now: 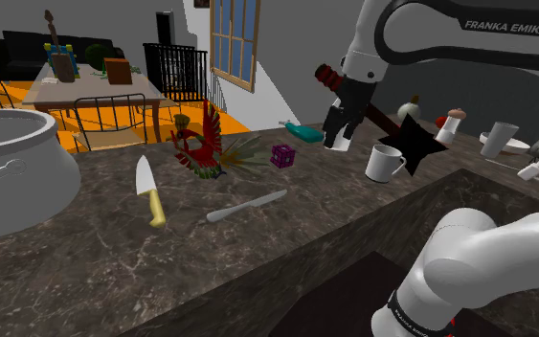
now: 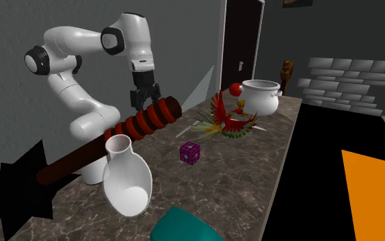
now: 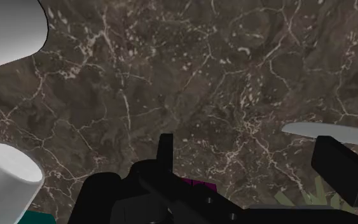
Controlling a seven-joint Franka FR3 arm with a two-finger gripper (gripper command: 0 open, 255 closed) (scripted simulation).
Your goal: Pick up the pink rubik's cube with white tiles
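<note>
The rubik's cube [image 1: 282, 155] is small and magenta with white tiles. It sits on the dark marble counter [image 1: 114, 258] beside a red bird figure [image 1: 203, 144]. The second exterior view places the cube [image 2: 190, 152] in front of the bird [image 2: 228, 116]. My black gripper [image 1: 338, 142] hangs above the counter, to the shoulder view's right of the cube and apart from it. Its fingers stand open with nothing between them. In the wrist view a magenta sliver of the cube [image 3: 199, 184] peeks out behind the gripper [image 3: 254, 167].
A white mug [image 1: 385, 163] and a black spiked mace [image 1: 415, 142] with a red-ringed handle [image 2: 143, 122] lie close to the gripper. A yellow-handled knife [image 1: 148, 191], a butter knife [image 1: 246, 205], a big white pot [image 1: 9, 168] and a teal object [image 1: 305, 132] also rest on the counter.
</note>
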